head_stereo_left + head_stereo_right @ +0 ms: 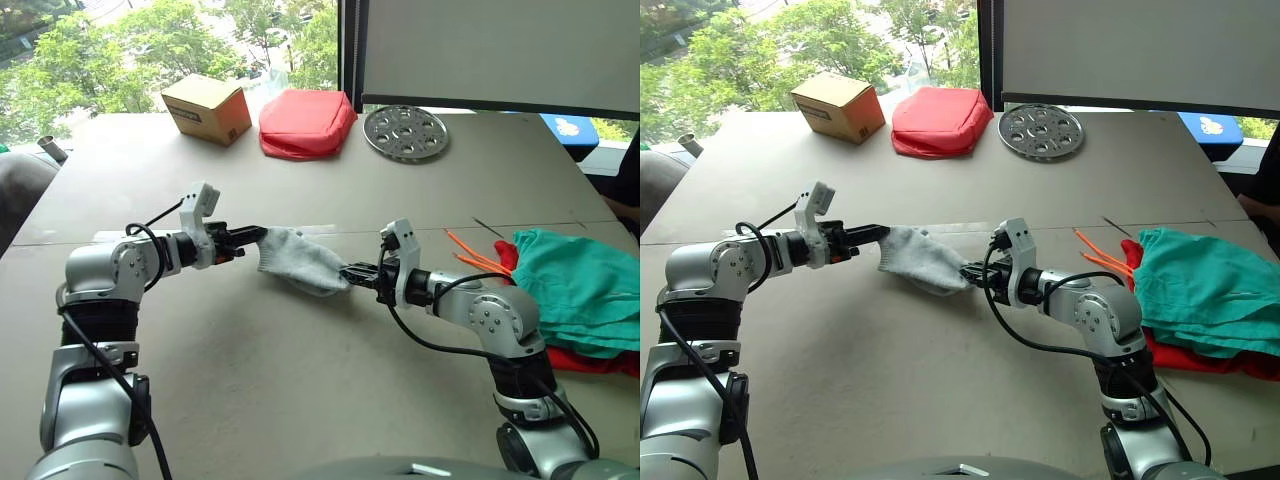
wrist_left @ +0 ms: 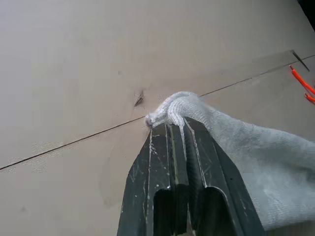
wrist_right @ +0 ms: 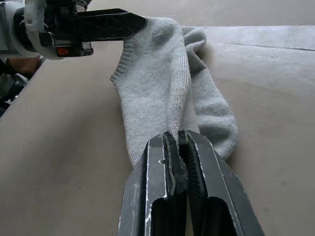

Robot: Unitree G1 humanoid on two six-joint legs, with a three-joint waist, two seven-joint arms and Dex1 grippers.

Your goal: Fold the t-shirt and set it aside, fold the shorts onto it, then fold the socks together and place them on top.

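The grey socks (image 1: 298, 261) hang stretched between the two arms near the middle of the beige surface (image 1: 300, 380), held at both ends. The left pincer (image 1: 258, 235) is clamped tight on one bunched end of the knit fabric (in the left wrist view the cloth bulges out just past the closed fingertips (image 2: 167, 129)), and the right pincer (image 1: 347, 277) is closed just as firmly on the other end, its two black fingers (image 3: 162, 162) pressed together with grey knit squeezed between them. In the right wrist view the ribbed cuff lies toward the left pincer's side, and the socks lie one against the other. Off to the robot's right, near the edge of the surface, the teal shorts (image 1: 580, 290) lie heaped on top of the red t-shirt (image 1: 585, 360), with the orange drawstring (image 1: 475, 255) trailing out toward the middle. At the far side sit a small cardboard box (image 1: 206, 108), a red padded pouch (image 1: 305, 122) just beside it, and a round metal disc with holes (image 1: 404, 132).
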